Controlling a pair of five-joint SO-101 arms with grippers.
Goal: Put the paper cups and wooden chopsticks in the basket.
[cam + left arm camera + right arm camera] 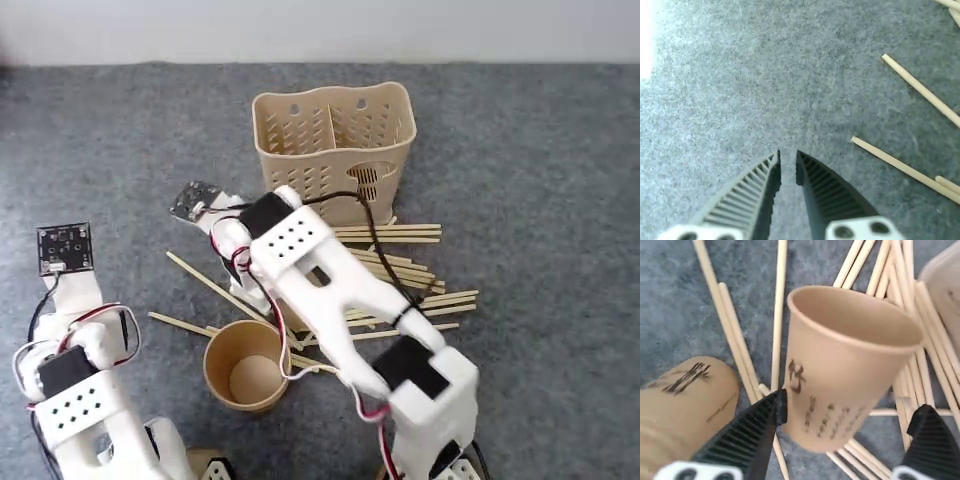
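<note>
A beige slotted basket (pixel 330 140) stands at the back of the grey mat. Several wooden chopsticks (pixel 400 232) lie strewn in front of it. One paper cup (pixel 245 365) stands upright near the front. In the right wrist view my right gripper (pixel 852 407) is open around another paper cup (pixel 850 355); one finger (pixel 765 425) touches its wall and the other stands apart from it. A further cup (pixel 685 400) shows beside it. My left gripper (pixel 787 160) is shut with nothing in it, above bare mat near two chopsticks (pixel 920 90).
The right arm (pixel 340 300) reaches across the chopstick pile and hides part of it. The left arm (pixel 75 390) sits at the front left corner. The basket's wall (pixel 945 275) lies close beside the gripped-around cup.
</note>
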